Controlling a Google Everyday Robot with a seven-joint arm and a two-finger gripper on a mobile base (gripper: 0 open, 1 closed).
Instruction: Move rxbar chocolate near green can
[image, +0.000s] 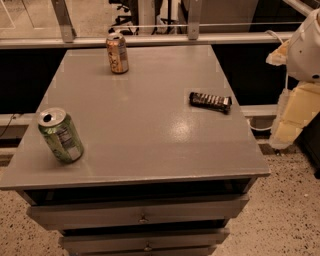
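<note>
Rxbar chocolate (210, 101) lies flat on the right side of the grey cabinet top (150, 125), well apart from the green can (61, 135).

The bar's long axis runs nearly left to right, its right end a touch nearer the front edge, its pale lettering too small to read. The green can stands by the front-left corner, opening up (its white label patch cannot be read either), and an orange can (117, 53) stands at the back. Drawers (140, 212) with small knobs sit under the top, on a speckled floor (285, 215), with a glazed rail behind. The pale gripper (292, 117) hangs off the table's right side, clear of everything. It is fully open.
</note>
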